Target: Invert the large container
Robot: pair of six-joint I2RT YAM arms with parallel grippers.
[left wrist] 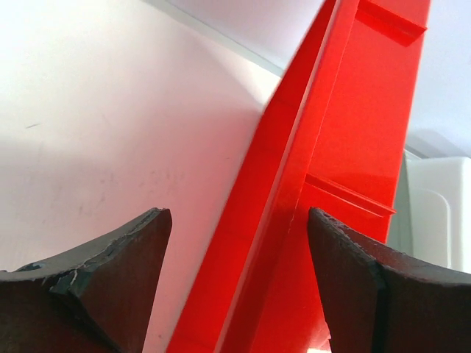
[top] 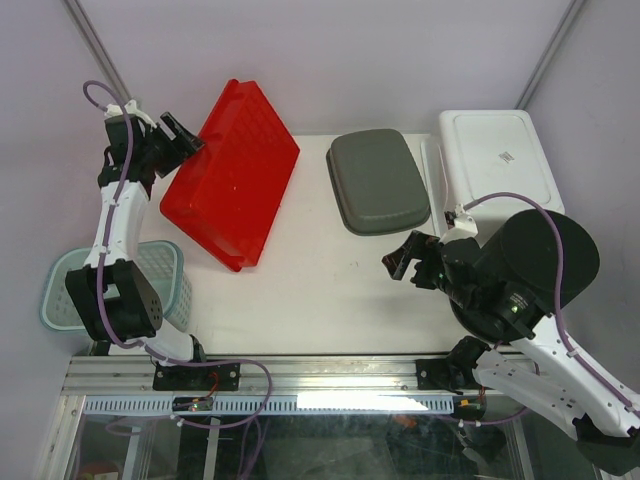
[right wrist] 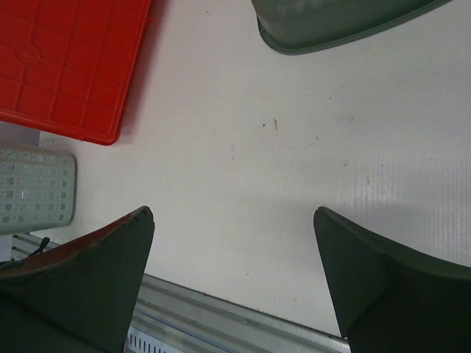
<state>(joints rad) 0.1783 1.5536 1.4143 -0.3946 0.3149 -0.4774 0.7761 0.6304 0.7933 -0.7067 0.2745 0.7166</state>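
The large red container [top: 235, 180] stands tilted at the back left of the table, its far left edge raised and its gridded underside facing up and to the right. It crosses the left wrist view [left wrist: 331, 147] and its corner shows in the right wrist view [right wrist: 66, 66]. My left gripper [top: 190, 140] is open at the raised edge, with the red rim between its jaws [left wrist: 237, 213]. My right gripper [top: 400, 262] is open and empty above bare table near the front edge [right wrist: 234, 211].
A grey container [top: 378, 180] lies upside down at the back middle; its edge shows in the right wrist view [right wrist: 338, 22]. A white container [top: 495, 160] sits at the back right. A teal basket [top: 115, 285] stands off the table's left front edge.
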